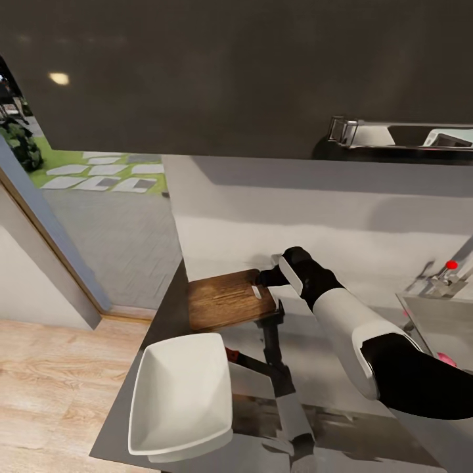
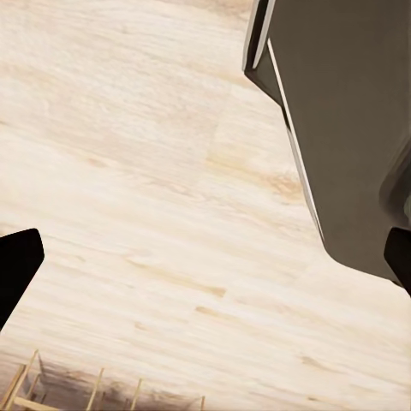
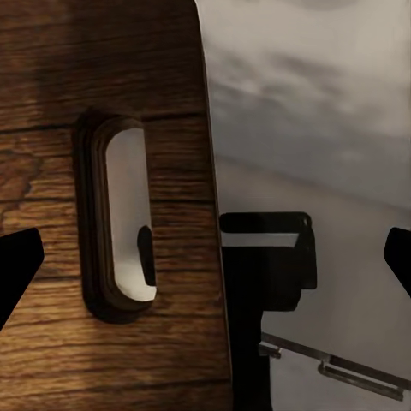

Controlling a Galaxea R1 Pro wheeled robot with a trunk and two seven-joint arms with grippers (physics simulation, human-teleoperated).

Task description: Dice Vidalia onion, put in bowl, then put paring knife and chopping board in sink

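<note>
1. Grey kitchen countertop against a pale wall.
2. Right gripper spread wide, empty, above the chopping board at its slotted end, probably lining up a grab.
3. Bowl nearer, knife just beside it.
4. Sink farther right.

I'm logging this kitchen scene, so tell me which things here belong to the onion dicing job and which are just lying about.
Part of the job:
chopping board
bowl
paring knife, only its red-and-black handle peeking past the bowl
countertop
sink, with its red-knobbed tap
right gripper, open over the board's slot end

Just there:
wooden floor
garden paving outside
</note>
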